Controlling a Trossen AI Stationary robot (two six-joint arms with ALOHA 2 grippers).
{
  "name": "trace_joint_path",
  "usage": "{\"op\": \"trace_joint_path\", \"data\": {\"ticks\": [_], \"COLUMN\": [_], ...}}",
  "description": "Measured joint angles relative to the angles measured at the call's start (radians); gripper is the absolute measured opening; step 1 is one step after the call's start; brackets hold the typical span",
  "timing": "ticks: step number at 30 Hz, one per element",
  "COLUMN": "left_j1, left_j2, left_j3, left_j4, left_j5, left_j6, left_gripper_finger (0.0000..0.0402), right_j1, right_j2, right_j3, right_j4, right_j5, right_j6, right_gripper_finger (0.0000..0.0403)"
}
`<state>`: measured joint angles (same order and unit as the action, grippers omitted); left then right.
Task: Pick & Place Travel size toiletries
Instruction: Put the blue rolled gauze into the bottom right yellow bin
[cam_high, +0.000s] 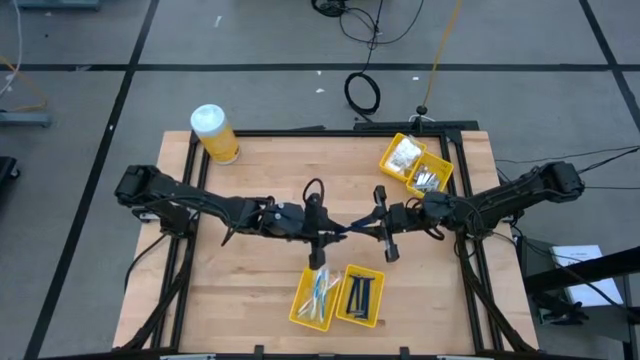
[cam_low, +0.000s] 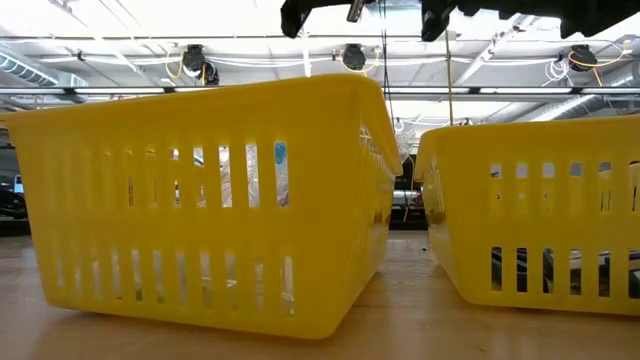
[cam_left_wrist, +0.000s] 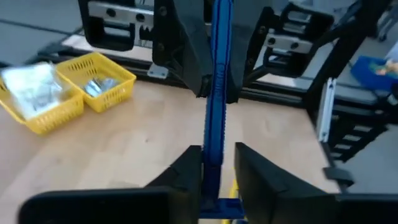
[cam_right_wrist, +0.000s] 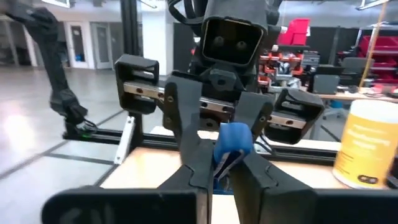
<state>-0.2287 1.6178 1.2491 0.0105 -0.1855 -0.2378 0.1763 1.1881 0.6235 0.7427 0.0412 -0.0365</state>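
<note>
Above the table centre, a dark blue razor was held by right gripper as left gripper opened around it, behind the near yellow bins.

Overhead, table-level, and two facing wrist cameras, sharing the razor.

The razor is dark blue, its head a brighter blue. Both arms are black. The bins are yellow with slotted walls, the jar yellow with a white lid, and the counter light wood-grain.
</note>
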Motion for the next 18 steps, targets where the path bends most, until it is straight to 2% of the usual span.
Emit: {"op": "trace_joint_path", "data": {"ticks": [5, 11, 13, 16, 18], "left_j1": [-0.032, -0.040, -0.035, -0.027, -0.027], "left_j2": [0.001, -0.002, -0.003, 0.000, -0.014], "left_j3": [0.000, 0.002, 0.002, 0.002, 0.002], "left_j4": [0.069, 0.106, 0.121, 0.121, 0.113], "left_j5": [-0.004, -0.184, -0.194, -0.204, -0.210], "left_j6": [0.014, 0.056, 0.045, 0.063, 0.096], "left_gripper_finger": [0.0146, 0.0224, 0.0245, 0.0270, 0.0282], "right_j1": [-0.013, -0.013, -0.013, -0.010, 0.006], "right_j2": [-0.004, 0.004, 0.002, -0.001, 0.002], "right_j3": [0.003, -0.005, -0.004, 0.002, -0.002], "right_j4": [-0.043, -0.169, -0.205, -0.251, -0.280], "right_j5": [0.007, 0.037, 0.037, 0.009, -0.047], "right_j6": [0.023, 0.072, 0.082, 0.143, 0.187], "right_gripper_finger": [0.0023, 0.0023, 0.0023, 0.0023, 0.0023]}}
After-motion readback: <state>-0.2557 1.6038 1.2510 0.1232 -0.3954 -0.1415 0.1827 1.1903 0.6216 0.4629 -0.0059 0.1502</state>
